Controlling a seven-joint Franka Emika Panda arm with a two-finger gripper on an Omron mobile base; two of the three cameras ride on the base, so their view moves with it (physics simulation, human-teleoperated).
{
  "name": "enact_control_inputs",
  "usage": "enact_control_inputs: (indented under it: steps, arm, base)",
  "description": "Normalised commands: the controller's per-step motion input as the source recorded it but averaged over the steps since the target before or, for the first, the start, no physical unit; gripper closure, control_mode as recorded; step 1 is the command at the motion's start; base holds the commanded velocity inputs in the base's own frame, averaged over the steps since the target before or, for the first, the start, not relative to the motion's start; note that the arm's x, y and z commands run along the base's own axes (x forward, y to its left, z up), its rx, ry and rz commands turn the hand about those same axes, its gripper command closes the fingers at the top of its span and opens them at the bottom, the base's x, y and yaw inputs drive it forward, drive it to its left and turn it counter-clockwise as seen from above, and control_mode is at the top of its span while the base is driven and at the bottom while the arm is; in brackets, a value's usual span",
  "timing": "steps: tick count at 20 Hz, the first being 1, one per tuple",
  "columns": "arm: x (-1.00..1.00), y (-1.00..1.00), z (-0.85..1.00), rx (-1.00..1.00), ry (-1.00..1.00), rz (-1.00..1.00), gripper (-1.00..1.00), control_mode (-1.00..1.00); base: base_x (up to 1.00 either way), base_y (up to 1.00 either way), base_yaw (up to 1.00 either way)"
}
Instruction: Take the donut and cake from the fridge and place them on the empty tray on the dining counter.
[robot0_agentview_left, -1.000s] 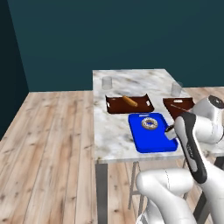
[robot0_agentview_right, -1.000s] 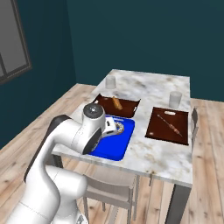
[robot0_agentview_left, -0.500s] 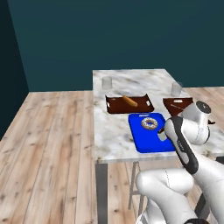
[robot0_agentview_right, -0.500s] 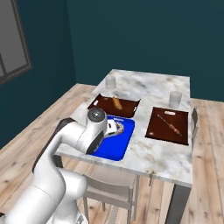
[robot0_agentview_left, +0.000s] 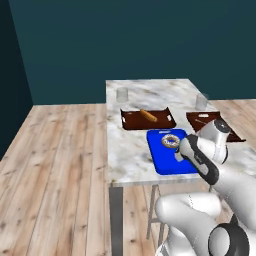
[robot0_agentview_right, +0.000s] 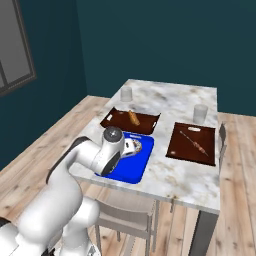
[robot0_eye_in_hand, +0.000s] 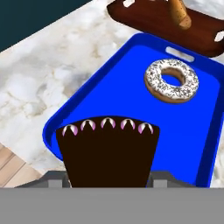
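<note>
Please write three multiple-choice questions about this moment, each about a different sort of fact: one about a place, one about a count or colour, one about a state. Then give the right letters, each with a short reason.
1. Where does the donut lie?
A. on the blue tray
B. in a brown tray
C. on the floor

2. How many brown trays stand on the counter?
A. none
B. two
C. four

3. What is the state of the cake?
A. lying beside the donut, free
B. held between the fingers of the tool above the blue tray
C. lying on bare marble

Answers:
1. A: the hand view shows the donut flat on the blue tray.
2. B: the right base view shows one with a pastry and one further right.
3. B: in the hand view the dark wedge sits right at the tool, over the tray's near part.
</note>
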Motion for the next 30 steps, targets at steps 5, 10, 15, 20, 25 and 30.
enact_control_inputs:
  steps: [5, 10, 15, 20, 25, 30]
  arm:
    - [0.33, 0.0, -0.3, 0.0, 0.0, 0.0, 1.0, -1.0]
    - [0.3, -0.02, -0.29, 0.0, 0.0, 0.0, 1.0, -1.0]
    - [0.27, -0.11, -0.3, 0.0, 0.0, 0.0, 1.0, -1.0]
    - [0.26, -0.13, -0.33, 0.0, 0.01, 0.0, 1.0, -1.0]
    - [0.3, -0.12, -0.3, 0.0, 0.0, 0.0, -1.0, -1.0]
    - [0.16, -0.13, -0.1, 0.0, 0.0, 0.0, -1.0, -1.0]
  base:
    - [0.0, 0.0, 0.0]
    - [0.0, 0.0, 0.0]
    - [0.0, 0.0, 0.0]
    - [0.0, 0.0, 0.0]
    - [0.0, 0.0, 0.0]
    - [0.0, 0.0, 0.0]
